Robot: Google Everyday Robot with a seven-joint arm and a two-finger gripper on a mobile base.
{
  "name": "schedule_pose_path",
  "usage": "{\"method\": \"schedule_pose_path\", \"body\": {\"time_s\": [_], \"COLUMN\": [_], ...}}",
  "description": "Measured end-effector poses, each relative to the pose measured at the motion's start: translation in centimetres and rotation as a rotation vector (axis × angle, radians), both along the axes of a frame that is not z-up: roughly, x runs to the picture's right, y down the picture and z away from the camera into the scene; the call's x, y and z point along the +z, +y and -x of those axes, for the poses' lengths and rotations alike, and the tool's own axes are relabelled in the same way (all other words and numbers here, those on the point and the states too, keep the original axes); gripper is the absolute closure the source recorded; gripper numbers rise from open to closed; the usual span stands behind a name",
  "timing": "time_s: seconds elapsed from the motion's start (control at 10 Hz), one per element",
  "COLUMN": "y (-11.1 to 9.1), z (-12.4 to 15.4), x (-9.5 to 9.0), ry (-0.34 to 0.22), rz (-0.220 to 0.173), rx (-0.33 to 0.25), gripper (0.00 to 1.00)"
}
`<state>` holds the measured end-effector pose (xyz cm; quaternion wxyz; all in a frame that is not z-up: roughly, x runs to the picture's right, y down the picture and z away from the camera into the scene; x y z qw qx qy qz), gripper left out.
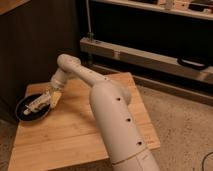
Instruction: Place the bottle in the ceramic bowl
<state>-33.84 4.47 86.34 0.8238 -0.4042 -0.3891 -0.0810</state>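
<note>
One tool (pixel 51 98) is open beside bottle (pixel 36 106) (label unreadable) in ceramic bowl (pixel 25 114).

Lab or workshop: metal shelving (pixel 150 55), wooden table (pixel 75 130), tool (pixel 52 97) above.

The bowl (pixel 33 107) sat at the left edge of the surface (pixel 75 130). The bottle (pixel 37 105) lay tilted across the bowl. The pincer (pixel 53 97) hung just right of the bowl, at the bottle's right end. The arm (pixel 107 107) crossed the surface from the right.
</note>
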Motion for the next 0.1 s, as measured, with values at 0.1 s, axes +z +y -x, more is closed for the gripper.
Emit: {"method": "schedule_pose_path", "body": {"time_s": [0.1], "y": [-0.13], "z": [-0.1], "x": [0.01], "ry": [0.001], "rz": [-0.001], "rx": [0.002], "gripper": [0.2]}}
